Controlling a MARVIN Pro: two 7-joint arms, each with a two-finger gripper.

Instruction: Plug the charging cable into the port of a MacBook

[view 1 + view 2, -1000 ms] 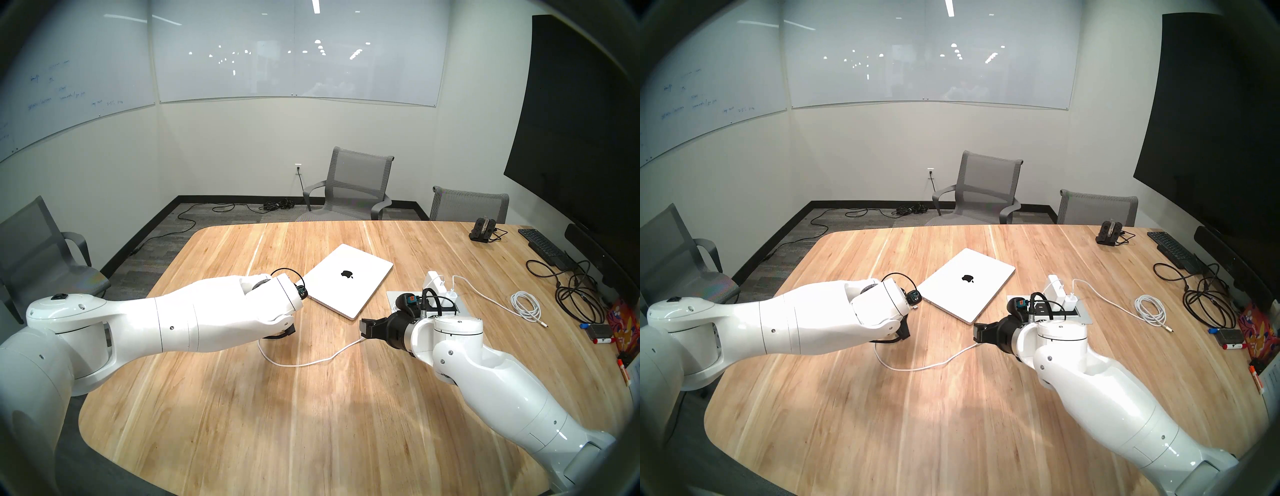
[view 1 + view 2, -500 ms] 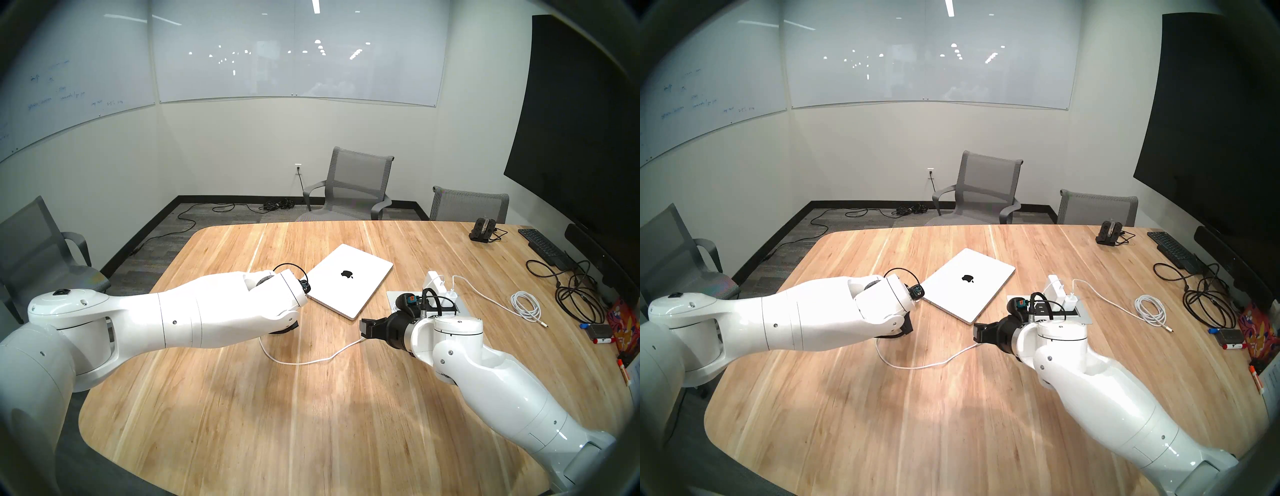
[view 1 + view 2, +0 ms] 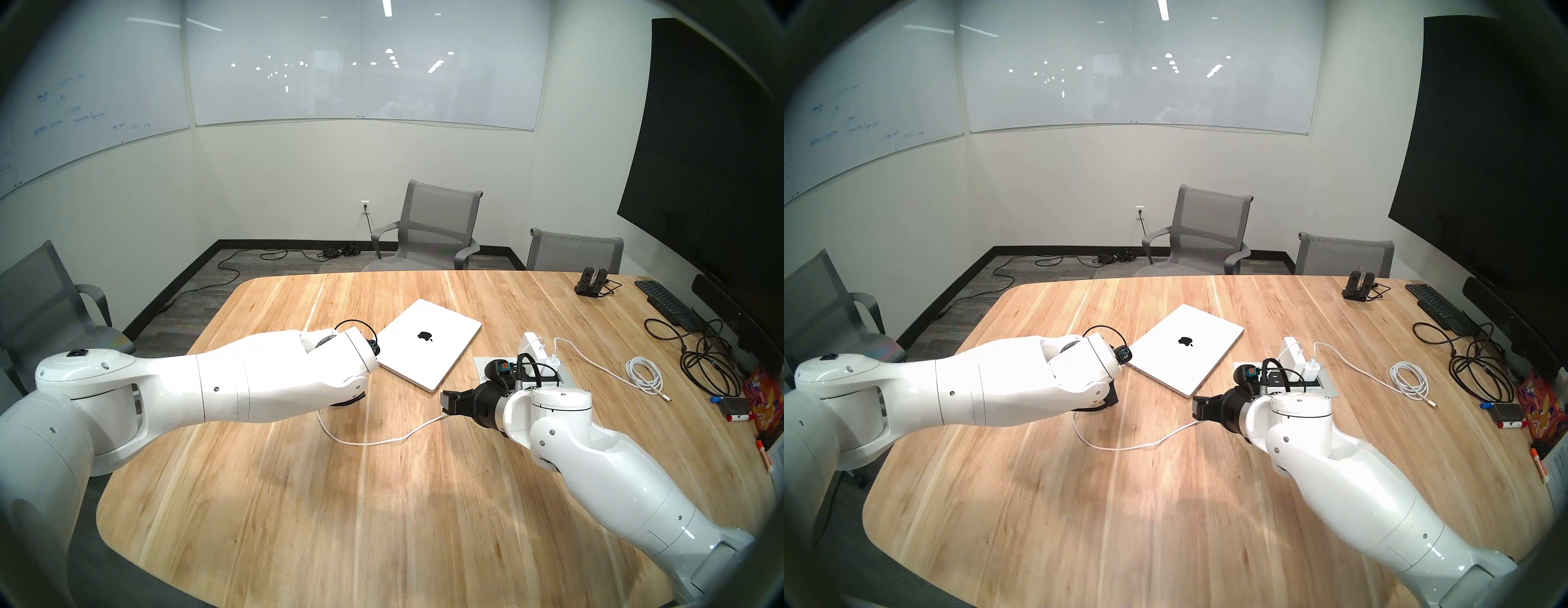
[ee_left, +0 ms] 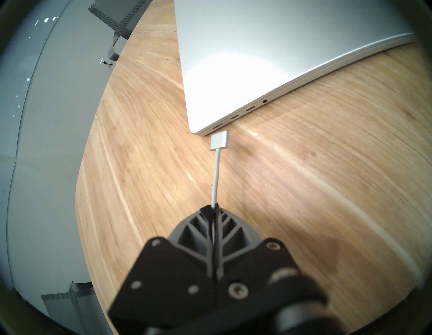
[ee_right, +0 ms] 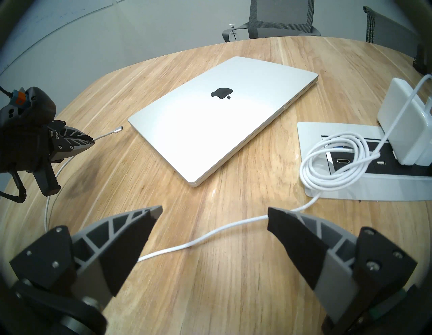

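- Where the wooden worktop spreads out, the closed MacBook lies flat near its middle, apple logo up.
- Right gripper hangs wide open and empty above the slack cord.
- Left gripper is clamped tight on the charging cable.
- Its plug sits just short of the MacBook's corner port, not touching.

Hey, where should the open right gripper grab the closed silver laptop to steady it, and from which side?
Judging by its pose, clamp the closed silver MacBook across its thin edge at the near corner, coming in low from the right gripper's side. It lies flat on the wooden table, and that corner stays clear of the ports.
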